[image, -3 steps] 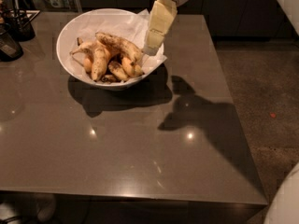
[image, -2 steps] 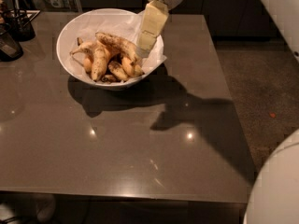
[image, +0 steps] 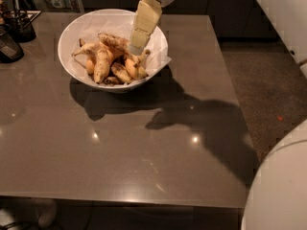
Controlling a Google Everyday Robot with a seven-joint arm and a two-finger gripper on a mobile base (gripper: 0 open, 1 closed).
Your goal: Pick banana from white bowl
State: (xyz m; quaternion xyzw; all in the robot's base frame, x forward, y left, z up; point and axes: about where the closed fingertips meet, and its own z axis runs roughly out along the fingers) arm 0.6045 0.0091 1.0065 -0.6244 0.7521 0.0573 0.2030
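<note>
The white bowl (image: 79,30), lined with crinkled white paper, sits at the back of the grey table (image: 120,147). It holds several yellow, brown-spotted bananas (image: 103,63) piled together. My gripper (image: 136,44) comes down from the top of the view, cream-coloured, and its tip is over the right side of the bowl, just above the bananas there. It holds nothing that I can see.
Dark containers (image: 17,25) stand at the table's back left corner, with bottles behind them. The table's right edge meets speckled floor (image: 268,85). A white part of the robot (image: 280,186) fills the lower right corner.
The gripper has moved left, from beside the bowl's right rim to over the bananas inside it. The bowl and bananas have not moved.
</note>
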